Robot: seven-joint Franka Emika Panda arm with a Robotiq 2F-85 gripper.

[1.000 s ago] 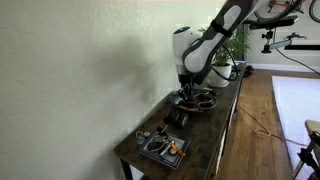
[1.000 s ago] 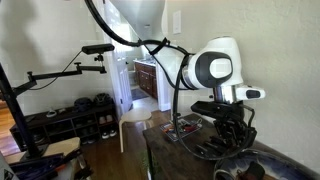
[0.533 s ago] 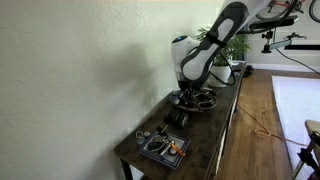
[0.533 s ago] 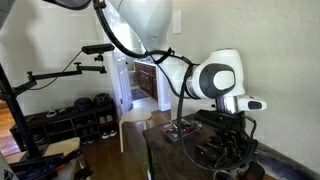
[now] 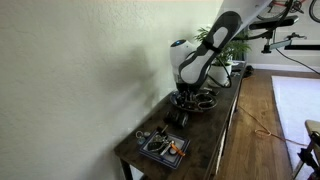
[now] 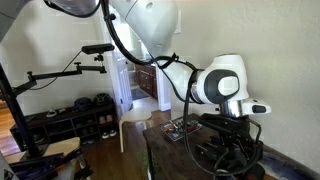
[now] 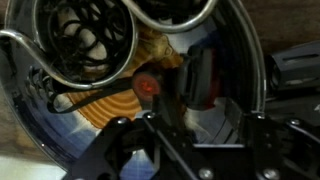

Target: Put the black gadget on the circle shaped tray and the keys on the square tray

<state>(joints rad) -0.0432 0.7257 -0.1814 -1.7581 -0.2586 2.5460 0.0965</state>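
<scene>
Here the end effector (image 5: 188, 94) hangs over the round tray (image 5: 207, 104), black gadget (image 7: 200, 76) inside; its jaws are open.

The arm (image 6: 222, 82) is made of glossy white, rounded shells with dark grey bands at the joints and a round black disc on its bulbous wrist joint, with black cables (image 6: 118, 38) looping along it and a black, angular gripper (image 6: 232, 158) beneath.

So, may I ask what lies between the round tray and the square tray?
In an exterior view, a small dark boxy object stands between the round tray and the square tray; identity unclear.
</scene>
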